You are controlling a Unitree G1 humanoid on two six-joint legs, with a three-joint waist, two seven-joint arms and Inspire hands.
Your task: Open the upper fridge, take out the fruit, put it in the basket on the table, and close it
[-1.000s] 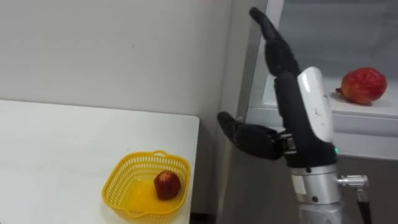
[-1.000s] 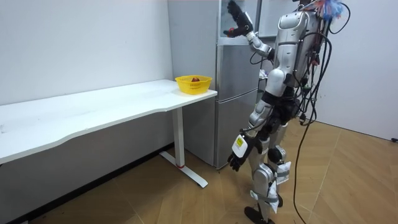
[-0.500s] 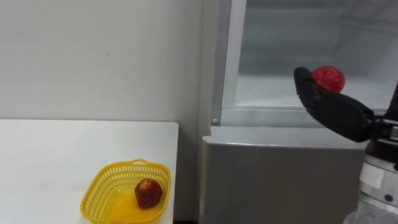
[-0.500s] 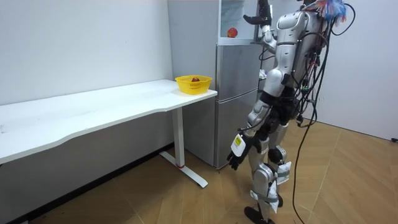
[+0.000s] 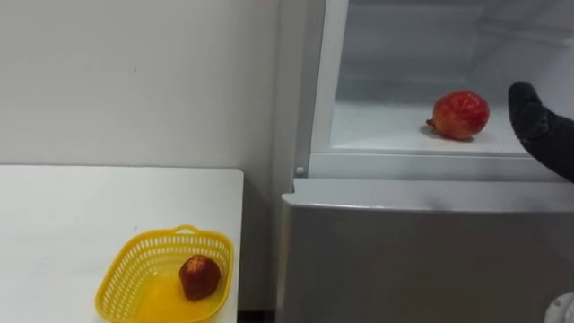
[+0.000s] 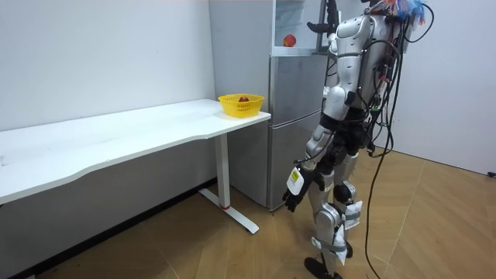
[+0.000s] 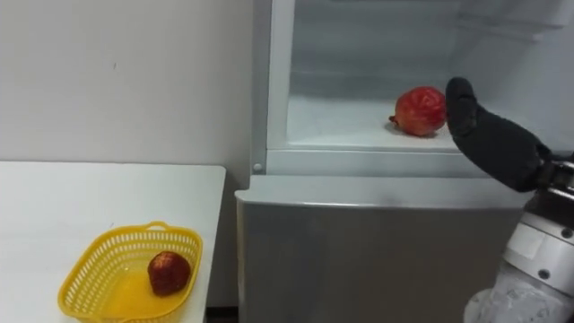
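Fruit: a red fruit (image 5: 459, 115) lay on the white shelf (image 5: 377, 126) of the upper fridge (image 5: 421, 251) compartment, which stood open. It sat near the shelf's front edge, so it could be reached from outside.
Right hand: the right hand (image 7: 491, 139) was raised to shelf height, just beside the fruit on its right. Its fingers were straight and it grasped nothing. I could not tell whether it touched the fruit. The pose suggested a reach lined up for a side grasp.
Left hand: the left hand (image 6: 291, 203) hung idle by the thigh, clear of the work.
Stance: the robot stood close against the fridge front, probably so the arm could reach the shelf.
Basket: a yellow basket (image 5: 126, 274) sat at the near corner of the table (image 5: 72, 215), beside the fridge. It held a small fruit (image 5: 199, 275), so it was likely the drop-off spot.
Stage: the grasp was not yet made.
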